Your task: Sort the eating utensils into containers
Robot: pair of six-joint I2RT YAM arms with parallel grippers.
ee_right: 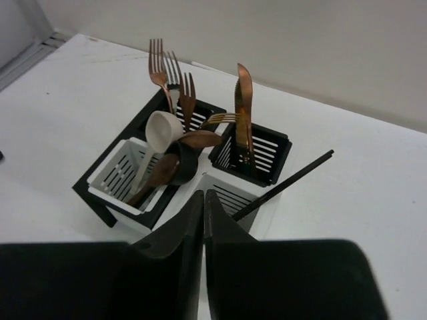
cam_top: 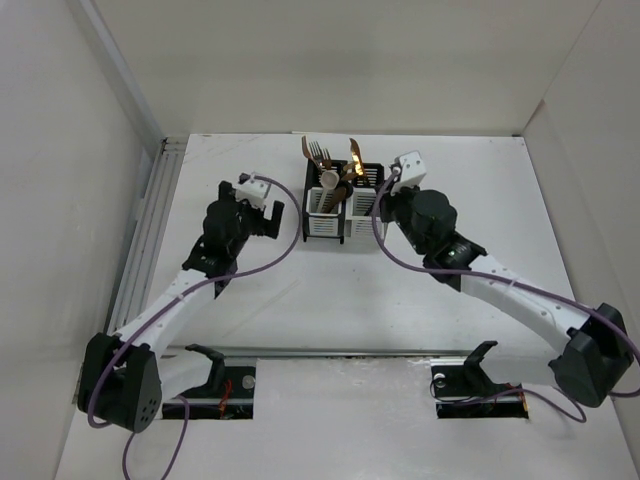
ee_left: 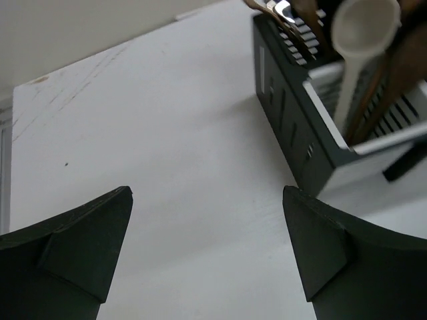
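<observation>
The containers [cam_top: 325, 226] stand at the back middle of the table, black-framed with white slotted walls. Copper forks [ee_right: 160, 67], a copper knife [ee_right: 243, 100], a cream spoon [ee_right: 162, 130] and a brown wooden spoon [ee_right: 155, 177] stand in them. A black chopstick [ee_right: 288, 182] leans out of the near white compartment [ee_right: 230, 195]. My right gripper [ee_right: 204, 194] hovers well above the containers, by their right side, shut, with nothing showing between its fingers. My left gripper [ee_left: 207, 193] is open over bare table, left of the containers [ee_left: 293, 133], and holds nothing.
An aluminium rail [cam_top: 150, 230] runs along the table's left side and another [cam_top: 350, 352] crosses in front of the arm bases. White walls enclose the table. Purple cables [cam_top: 290, 255] trail along both arms.
</observation>
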